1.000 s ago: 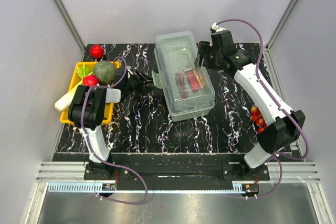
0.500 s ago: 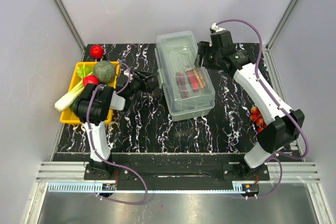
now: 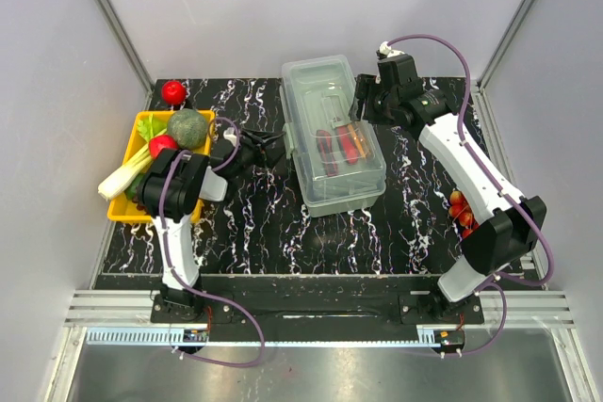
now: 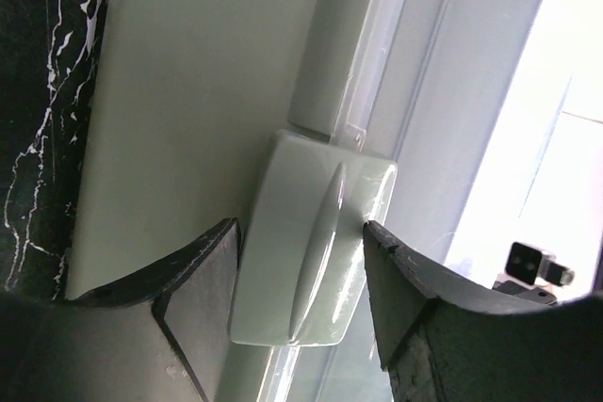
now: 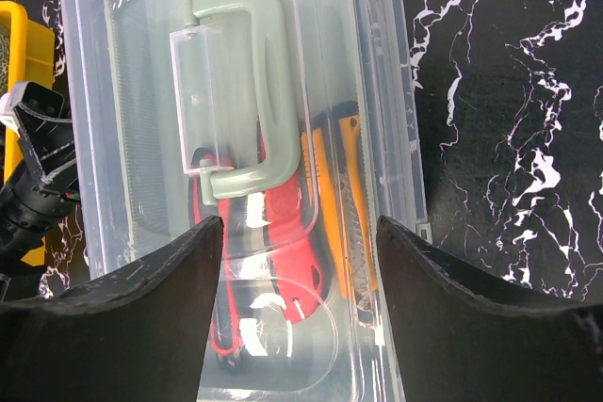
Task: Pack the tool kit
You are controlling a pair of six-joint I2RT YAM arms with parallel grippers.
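Between your left gripper's (image 4: 301,261) half-open fingers sits the side latch (image 4: 316,251) of the toolbox (image 3: 332,138); they flank it but do not squeeze it. Your right gripper (image 5: 297,233) hangs open over the clear lid (image 5: 236,72), holding nothing. At mid-table the box is closed, and red and orange tools (image 5: 311,223) are already inside. I judge that packing is nearly done; only the latching seems left for you.

A black table (image 3: 254,223) veined with white carries the toolbox (image 3: 332,135) at centre, a yellow tray (image 3: 122,209) at left (vegetables inside), a red ball (image 3: 172,91) and small red fruits (image 3: 460,210).
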